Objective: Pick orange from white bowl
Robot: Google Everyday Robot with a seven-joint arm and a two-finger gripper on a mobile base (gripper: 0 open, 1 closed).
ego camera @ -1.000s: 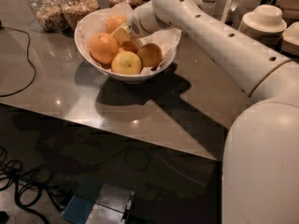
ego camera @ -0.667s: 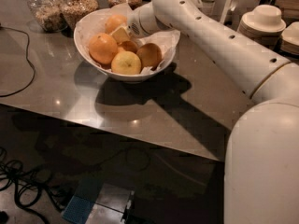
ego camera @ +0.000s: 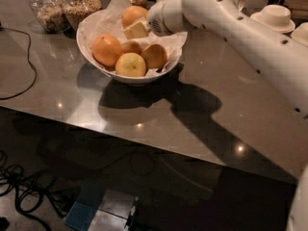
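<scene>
Grey, glossy tabletop [ego camera: 216, 109] across the upper part of the view, above a dark floor below its near edge.

Next in size, white robot arm [ego camera: 240, 28]: enters from the right edge, slants up and to the left over the tabletop, long axis running from lower right to upper left, and ends above the bowl's far right side.

White bowl [ego camera: 126, 79] at the rear left of the tabletop, upright, mouth facing up, lined with crumpled white paper. Casts a broad shadow toward the near side, merged with the arm's shadow.

Behind the bowl on the left, two glass jars [ego camera: 82, 6] with grainy contents; at the far right, stacked small white dishes [ego camera: 275, 16]. Thin black cable [ego camera: 25, 61] curving over the tabletop's left edge.

Inside the bowl, five fruits. Rear orange [ego camera: 133, 13] highest, against the far rim, round, with no long axis and no stem end to be made out, so no telling which way it points. Four other oranges [ego camera: 106, 49] clustered lower toward the near rim, touching one another.

End effector [ego camera: 137, 30] at the arm's tip, inside the bowl, just below and to the right of the rear orange, above the lower cluster. Clenched, released or grasping: grasping.
</scene>
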